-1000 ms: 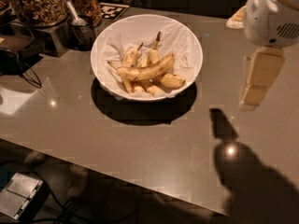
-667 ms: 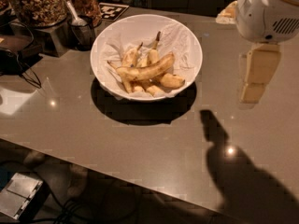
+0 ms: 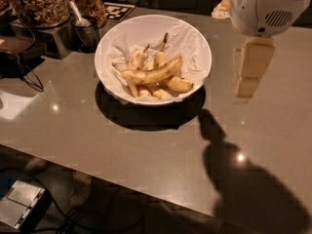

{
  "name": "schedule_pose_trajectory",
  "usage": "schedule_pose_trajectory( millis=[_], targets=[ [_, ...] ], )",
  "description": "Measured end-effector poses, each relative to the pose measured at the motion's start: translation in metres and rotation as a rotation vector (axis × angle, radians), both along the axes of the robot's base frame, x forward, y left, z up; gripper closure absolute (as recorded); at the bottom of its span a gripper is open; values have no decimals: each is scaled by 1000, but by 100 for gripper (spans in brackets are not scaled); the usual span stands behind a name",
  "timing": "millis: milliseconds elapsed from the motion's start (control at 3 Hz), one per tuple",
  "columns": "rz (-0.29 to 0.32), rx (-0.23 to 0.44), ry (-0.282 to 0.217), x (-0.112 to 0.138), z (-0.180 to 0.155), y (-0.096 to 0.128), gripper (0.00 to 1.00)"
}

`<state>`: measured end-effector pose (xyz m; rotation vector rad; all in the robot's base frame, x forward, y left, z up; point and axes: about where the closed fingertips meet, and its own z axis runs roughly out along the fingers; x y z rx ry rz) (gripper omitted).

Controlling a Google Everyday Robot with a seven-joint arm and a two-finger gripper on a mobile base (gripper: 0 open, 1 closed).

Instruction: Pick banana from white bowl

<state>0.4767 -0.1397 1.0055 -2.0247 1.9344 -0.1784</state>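
Left of gripper point(image 3: 246, 89): white bowl point(image 3: 104, 57) sat on table point(image 3: 122, 145).
Banana point(image 3: 155, 73): lay crosswise in white bowl.
Gripper: hung over table, apart from white bowl; its grip was apart.

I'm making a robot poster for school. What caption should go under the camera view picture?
The robot's gripper hangs beside the white bowl, where the banana lies across shorter bananas on paper.
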Motion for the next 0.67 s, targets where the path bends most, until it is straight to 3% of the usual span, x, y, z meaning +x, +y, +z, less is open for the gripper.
schedule_pose_trajectory(
  millis=[333,667],
  targets=[
    [77,10,-24,26,9,28,0],
    [160,7,-14,50,6,55,0]
  ],
)
